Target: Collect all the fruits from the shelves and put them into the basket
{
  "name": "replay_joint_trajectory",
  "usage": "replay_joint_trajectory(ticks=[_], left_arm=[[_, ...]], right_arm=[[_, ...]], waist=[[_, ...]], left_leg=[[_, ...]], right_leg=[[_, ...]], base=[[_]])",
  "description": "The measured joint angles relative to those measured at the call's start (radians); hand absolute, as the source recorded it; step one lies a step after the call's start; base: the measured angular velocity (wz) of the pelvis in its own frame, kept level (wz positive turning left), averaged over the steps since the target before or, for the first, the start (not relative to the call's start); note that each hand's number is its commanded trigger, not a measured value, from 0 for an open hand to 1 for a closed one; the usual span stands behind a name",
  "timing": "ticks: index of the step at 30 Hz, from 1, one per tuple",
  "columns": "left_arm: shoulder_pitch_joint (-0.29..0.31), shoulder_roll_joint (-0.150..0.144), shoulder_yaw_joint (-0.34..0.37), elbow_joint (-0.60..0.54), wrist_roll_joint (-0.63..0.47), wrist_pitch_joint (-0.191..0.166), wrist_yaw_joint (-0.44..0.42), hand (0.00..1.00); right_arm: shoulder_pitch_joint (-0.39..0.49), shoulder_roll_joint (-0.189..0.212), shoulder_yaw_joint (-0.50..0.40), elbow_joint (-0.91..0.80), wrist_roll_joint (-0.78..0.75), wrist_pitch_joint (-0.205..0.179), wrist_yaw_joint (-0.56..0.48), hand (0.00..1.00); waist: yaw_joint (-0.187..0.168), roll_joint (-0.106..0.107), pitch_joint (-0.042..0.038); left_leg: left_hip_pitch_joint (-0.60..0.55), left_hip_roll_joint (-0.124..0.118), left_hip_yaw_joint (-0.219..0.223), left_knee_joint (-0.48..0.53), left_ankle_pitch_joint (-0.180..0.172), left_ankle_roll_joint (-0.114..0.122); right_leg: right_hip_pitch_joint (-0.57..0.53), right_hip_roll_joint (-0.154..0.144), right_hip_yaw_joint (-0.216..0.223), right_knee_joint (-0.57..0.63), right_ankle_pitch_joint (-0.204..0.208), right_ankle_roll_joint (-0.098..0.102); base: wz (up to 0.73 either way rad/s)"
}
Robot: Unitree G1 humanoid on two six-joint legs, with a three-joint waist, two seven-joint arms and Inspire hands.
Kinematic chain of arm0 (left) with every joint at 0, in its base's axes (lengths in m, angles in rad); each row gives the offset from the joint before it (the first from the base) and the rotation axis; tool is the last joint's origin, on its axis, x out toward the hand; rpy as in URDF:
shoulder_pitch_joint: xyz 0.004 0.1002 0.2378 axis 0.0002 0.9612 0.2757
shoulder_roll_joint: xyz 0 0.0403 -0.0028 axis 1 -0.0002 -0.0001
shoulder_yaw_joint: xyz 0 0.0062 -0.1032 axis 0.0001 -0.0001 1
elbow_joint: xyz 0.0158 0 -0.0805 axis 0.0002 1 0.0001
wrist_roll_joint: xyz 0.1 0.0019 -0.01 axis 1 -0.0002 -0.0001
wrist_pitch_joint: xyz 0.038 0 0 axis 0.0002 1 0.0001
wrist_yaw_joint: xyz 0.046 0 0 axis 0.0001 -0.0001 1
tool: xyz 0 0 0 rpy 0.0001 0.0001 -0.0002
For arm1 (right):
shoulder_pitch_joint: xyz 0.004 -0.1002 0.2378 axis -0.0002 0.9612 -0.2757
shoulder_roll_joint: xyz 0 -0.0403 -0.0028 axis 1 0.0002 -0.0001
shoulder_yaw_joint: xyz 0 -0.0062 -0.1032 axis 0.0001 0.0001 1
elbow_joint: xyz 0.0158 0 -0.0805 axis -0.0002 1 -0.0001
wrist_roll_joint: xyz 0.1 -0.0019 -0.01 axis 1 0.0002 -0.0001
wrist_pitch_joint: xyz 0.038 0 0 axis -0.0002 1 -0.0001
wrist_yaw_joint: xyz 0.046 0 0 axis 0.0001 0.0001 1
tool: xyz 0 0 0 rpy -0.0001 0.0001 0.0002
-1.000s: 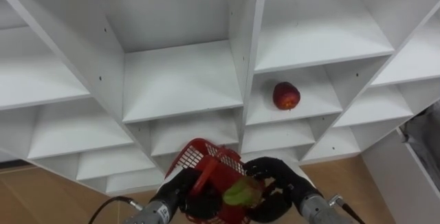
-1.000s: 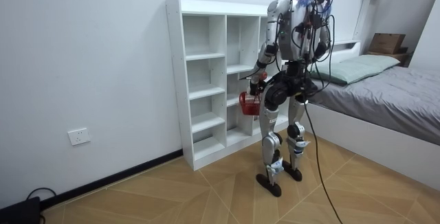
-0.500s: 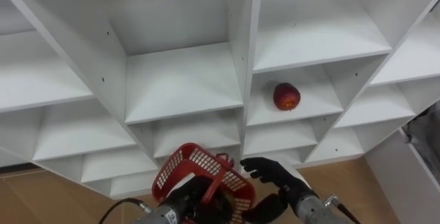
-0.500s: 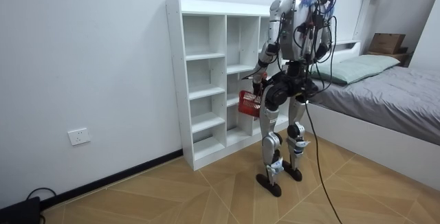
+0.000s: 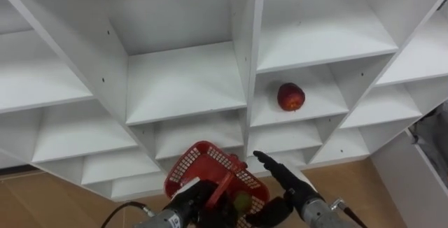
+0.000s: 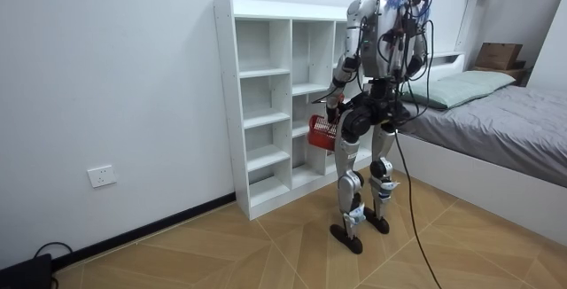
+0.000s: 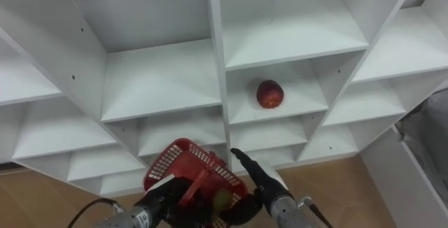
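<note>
You were partway through. The robot stood close before the white closet (image 6: pixel 228 103) and carried the red basket (image 5: pixel 197 168) low in front of it, its left hand (image 5: pixel 187 198) curled round the basket's handle. One greenish fruit (image 5: pixel 241 201) lay inside the basket, so that much of the collecting looked done.

What was left showed plainly. A red apple (image 5: pixel 291 96) sat alone on a shelf just right of the closet's central upright, above the basket and well apart from it. The other compartments in view held nothing, so I judged the apple to be the last fruit to fetch here.

The right hand (image 5: pixel 282 177) was just beside the basket's right rim, fingers straight and apart from the thumb, holding nothing and pointing toward the shelves — free for the reach. You would have needed to raise it to the apple's shelf, close on the fruit and bring it down into the basket.
</note>
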Motion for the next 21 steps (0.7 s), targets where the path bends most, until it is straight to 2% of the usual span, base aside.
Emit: replay_joint_trajectory(ticks=[5,8,11,13,21], left_arm=[[-0.001,0.004,0.012,-0.011,0.001,-0.003,0.006,1.0],[0.005,0.021,0.017,-0.011,0.002,-0.003,0.021,1.0],[0.017,0.036,0.017,-0.011,0.001,-0.003,0.043,1.0],[0.025,0.043,0.017,-0.011,0.001,-0.003,0.055,1.0],[0.047,0.043,0.022,-0.01,0.001,-0.003,0.086,1.0]], right_arm=[[0.0,0.0,-0.007,-0.003,0.036,-0.002,-0.014,0.0],[0.0,-0.001,-0.012,-0.016,0.041,-0.003,-0.04,0.0],[0.009,-0.005,-0.015,-0.035,0.074,-0.004,-0.075,0.0],[0.01,-0.003,-0.031,-0.039,0.084,-0.014,-0.104,0.0],[0.022,-0.004,-0.104,-0.039,0.095,-0.018,-0.172,0.0]], waist=[[0.003,-0.001,-0.0005],[0.0,-0.004,-0.0007],[-0.014,-0.013,-0.0033],[-0.023,-0.022,-0.0089],[-0.033,-0.028,-0.0121]], left_leg=[[0.003,0.0,0.005,-0.004,0.0,0.0],[0.027,0.0,0.015,-0.016,0.0,0.0],[0.048,0.0,0.022,-0.028,0.0,0.0],[0.055,-0.001,0.023,-0.031,0.0,0.0],[0.109,0.002,0.027,-0.049,-0.001,-0.002]], right_leg=[[0.0,0.001,0.005,0.001,0.0,0.0],[0.017,0.004,0.018,-0.004,-0.001,0.001],[0.033,0.005,0.02,-0.017,-0.001,0.002],[0.039,0.005,0.022,-0.018,-0.002,0.003],[0.092,0.013,0.029,-0.039,-0.001,0.004]], base=[[-0.03],[-0.13],[0.0],[0.0],[-0.01]])
